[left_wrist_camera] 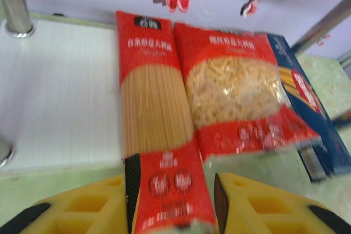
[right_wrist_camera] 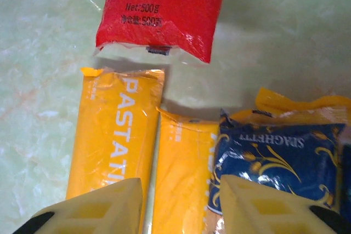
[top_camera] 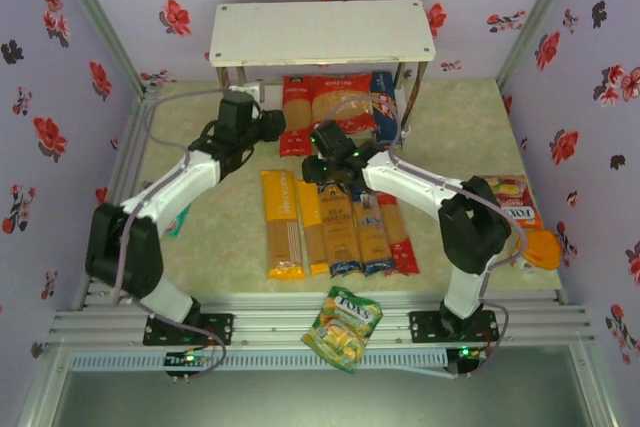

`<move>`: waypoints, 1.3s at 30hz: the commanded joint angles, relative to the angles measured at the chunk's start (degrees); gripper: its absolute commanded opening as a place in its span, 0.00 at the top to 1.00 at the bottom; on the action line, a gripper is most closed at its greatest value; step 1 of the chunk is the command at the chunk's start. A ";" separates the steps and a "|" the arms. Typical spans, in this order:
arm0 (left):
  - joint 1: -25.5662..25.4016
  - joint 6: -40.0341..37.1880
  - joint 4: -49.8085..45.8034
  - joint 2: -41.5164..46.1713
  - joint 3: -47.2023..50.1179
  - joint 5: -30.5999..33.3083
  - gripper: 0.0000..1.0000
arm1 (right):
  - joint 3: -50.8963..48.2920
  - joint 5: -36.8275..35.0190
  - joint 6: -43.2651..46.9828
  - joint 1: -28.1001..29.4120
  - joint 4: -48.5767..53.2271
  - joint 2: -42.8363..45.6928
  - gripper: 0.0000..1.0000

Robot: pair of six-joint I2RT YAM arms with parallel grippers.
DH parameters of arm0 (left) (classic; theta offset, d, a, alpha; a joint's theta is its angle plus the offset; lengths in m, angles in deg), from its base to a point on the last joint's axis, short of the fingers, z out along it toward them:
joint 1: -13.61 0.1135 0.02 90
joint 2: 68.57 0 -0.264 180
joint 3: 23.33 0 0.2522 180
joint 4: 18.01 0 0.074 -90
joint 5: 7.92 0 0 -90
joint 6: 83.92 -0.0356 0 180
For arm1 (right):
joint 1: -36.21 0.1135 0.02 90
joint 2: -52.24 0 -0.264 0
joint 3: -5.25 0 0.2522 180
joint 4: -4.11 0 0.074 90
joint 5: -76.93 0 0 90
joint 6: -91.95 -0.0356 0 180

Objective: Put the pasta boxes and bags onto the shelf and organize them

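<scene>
On the shelf's (top_camera: 322, 32) lower board lie a red spaghetti bag (left_wrist_camera: 156, 108), a wider red short-pasta bag (left_wrist_camera: 236, 91) and a blue box (left_wrist_camera: 307, 102) at the right (all side by side). The left gripper (left_wrist_camera: 173, 201) stands open, its fingers either side of the spaghetti bag's near end. The right gripper (right_wrist_camera: 178, 206) hangs open over the yellow bags (right_wrist_camera: 118, 130) and a dark-blue bag (right_wrist_camera: 279, 157), which lie in a row on the table (top_camera: 450, 127) nearer the arms.

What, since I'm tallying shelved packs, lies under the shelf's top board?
A red spaghetti bag, a wider red short-pasta bag and a dark-blue box lie side by side on the lower board. The top board doesn't hide their far ends.
</scene>
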 commanded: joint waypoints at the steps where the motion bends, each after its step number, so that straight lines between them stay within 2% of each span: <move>1: -0.04 -1.01 -7.11 7.75 4.94 5.18 0.58 | 3.58 -0.35 -0.87 0.77 -1.03 -4.16 0.67; 4: 1.53 -0.55 -11.00 13.52 9.14 6.59 0.56 | 6.48 -0.33 -1.29 1.02 -0.40 -7.84 0.74; 14: 7.41 1.11 -17.62 25.27 16.71 6.06 0.53 | 16.26 -3.43 0.07 1.20 1.32 -16.50 0.74; 23: 9.58 0.62 -19.98 28.27 18.02 5.39 0.52 | 26.99 -5.29 1.85 0.67 4.94 -23.40 0.73; 39: 11.08 0.37 -20.92 28.82 18.30 4.39 0.52 | 34.21 -6.65 5.02 -1.49 6.92 -26.95 0.71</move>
